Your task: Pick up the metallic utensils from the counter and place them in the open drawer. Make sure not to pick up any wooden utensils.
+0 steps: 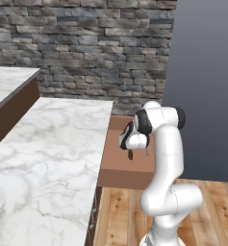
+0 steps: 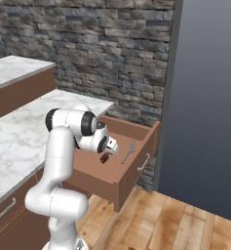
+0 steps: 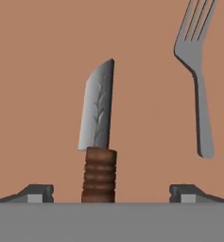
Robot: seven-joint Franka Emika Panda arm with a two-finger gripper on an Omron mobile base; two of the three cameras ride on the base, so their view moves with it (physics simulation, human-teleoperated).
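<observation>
Knife (image 3: 98, 137) lies between the spread fingertips (image 3: 35, 193) of the hand (image 3: 111, 194), in the open drawer (image 2: 136, 134); fork (image 3: 198, 80) rests beside it.

A: Where does the left base view sit?
B: Behind the arm on its left, looking forward and down. The marble counter (image 1: 48, 158) fills the left of the frame, the stone wall (image 1: 96, 43) the top, and the open drawer (image 1: 122, 168) sits at centre.

A: And the right base view?
B: Behind on the right, facing the same way. The arm stands lower left, the open drawer (image 2: 131, 168) at centre. Both share counter, wall, drawer and wooden floor (image 2: 175, 224).

A: The hand view?
B: Very near, looking straight at the drawer's floor, with a knife (image 3: 98, 137) at centre and a fork (image 3: 198, 80) at upper right.
</observation>
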